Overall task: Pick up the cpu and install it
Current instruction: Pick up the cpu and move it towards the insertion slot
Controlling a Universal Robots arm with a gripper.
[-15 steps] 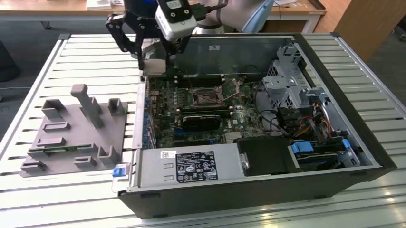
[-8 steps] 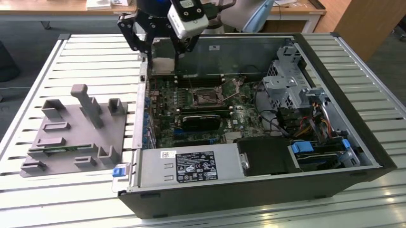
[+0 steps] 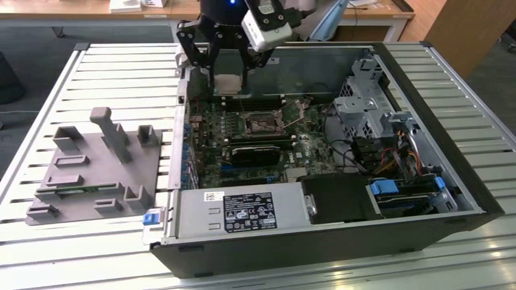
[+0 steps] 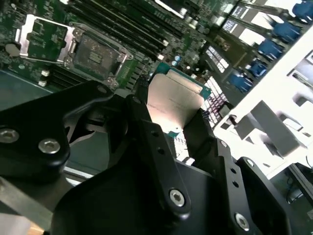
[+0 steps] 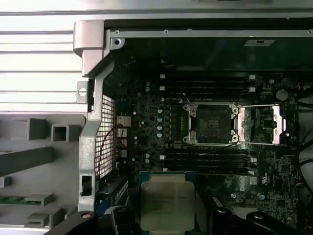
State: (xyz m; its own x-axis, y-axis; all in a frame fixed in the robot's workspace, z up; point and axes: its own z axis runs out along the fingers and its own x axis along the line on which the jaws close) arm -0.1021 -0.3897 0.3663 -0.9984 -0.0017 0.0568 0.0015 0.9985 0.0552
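Claw (image 3: 228, 81) clamps the cpu (image 5: 167, 199); first wrist view shows socket (image 5: 211, 124) open — well apart.

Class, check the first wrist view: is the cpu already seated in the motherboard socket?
No, the cpu sits in the gripper, apart from the socket, which lies open and empty.

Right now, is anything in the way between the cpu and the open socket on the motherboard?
Nothing visible. The gripper holds the cpu over the motherboard; the socket is bare, its load plate lying open to one side.
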